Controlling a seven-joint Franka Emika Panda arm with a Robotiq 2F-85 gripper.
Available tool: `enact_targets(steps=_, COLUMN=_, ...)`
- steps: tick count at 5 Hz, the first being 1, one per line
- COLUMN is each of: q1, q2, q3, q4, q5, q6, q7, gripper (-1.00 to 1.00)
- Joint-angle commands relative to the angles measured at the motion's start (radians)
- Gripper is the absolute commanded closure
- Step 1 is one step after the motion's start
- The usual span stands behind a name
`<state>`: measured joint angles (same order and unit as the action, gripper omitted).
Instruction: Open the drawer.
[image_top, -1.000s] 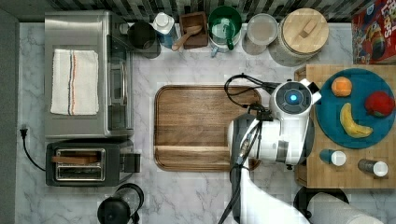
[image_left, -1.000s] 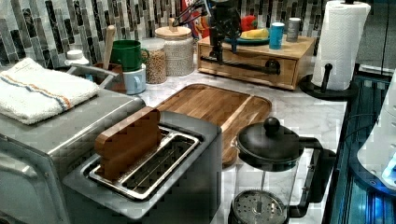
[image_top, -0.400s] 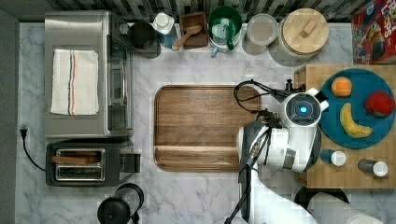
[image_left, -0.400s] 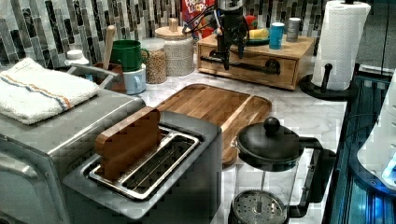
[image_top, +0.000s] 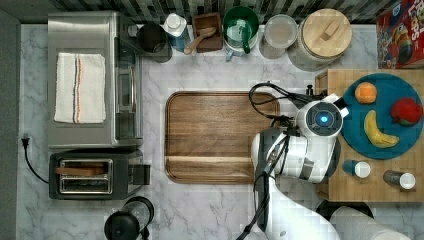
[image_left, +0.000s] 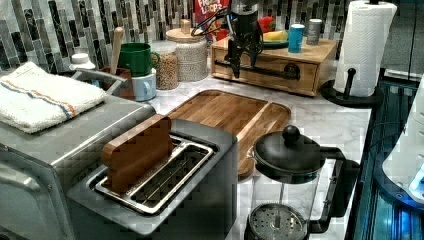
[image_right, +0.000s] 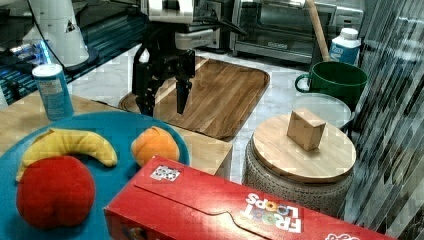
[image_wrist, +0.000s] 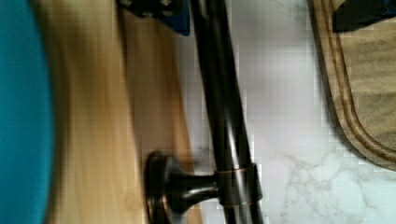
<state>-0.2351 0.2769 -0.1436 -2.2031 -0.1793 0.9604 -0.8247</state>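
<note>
Drawer (image_left: 272, 67) of light bamboo sits at the far end of your marble counter (image_left: 320, 117) in the left view, its front face closed flush in the box and crossed by a long black bar handle (image_left: 265, 71) on two black mounts. On top of the box you can see a blue plate (image_right: 100, 131) carrying a banana (image_right: 65, 145), an orange (image_right: 155, 145) and a red fruit (image_right: 55, 192).

Your gripper (image_left: 243, 52) hangs upright directly in front of the drawer face, fingers pointing down and spread apart, straddling the handle toward the left view's left end of the bar. In the right view the gripper (image_right: 165, 97) shows two dark fingers (image_right: 146, 87) with a clear gap between them, poised over the drawer-box edge beside the wooden tray (image_right: 220, 95). The wrist view gives you the handle (image_wrist: 224, 107) running between the fingers, one finger (image_wrist: 161, 14) on the drawer side and the other on the tray side; whether either pad touches the bar cannot be told.

From the top view, the arm (image_top: 305, 150) covers the drawer front, between the tray (image_top: 215, 137) and the plate (image_top: 387, 117).
</note>
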Motion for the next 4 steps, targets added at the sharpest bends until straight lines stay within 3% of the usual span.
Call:
enact_targets(steps=1, q1=-0.007, q2=0.01, q3=0.04, q4=-0.002, q5=0.054, q6=-0.005, q7=-0.015, gripper=-1.0)
enact_targets(steps=3, q1=0.058, q2=-0.035, q3=0.067, q4=-0.053, q5=0.012, q6=0.0, q7=0.133, gripper=-1.0)
enact_targets(steps=4, q1=0.06, q2=0.005, q3=0.121, q4=-0.065, q5=0.056, q6=0.057, q7=0.117, gripper=-1.0)
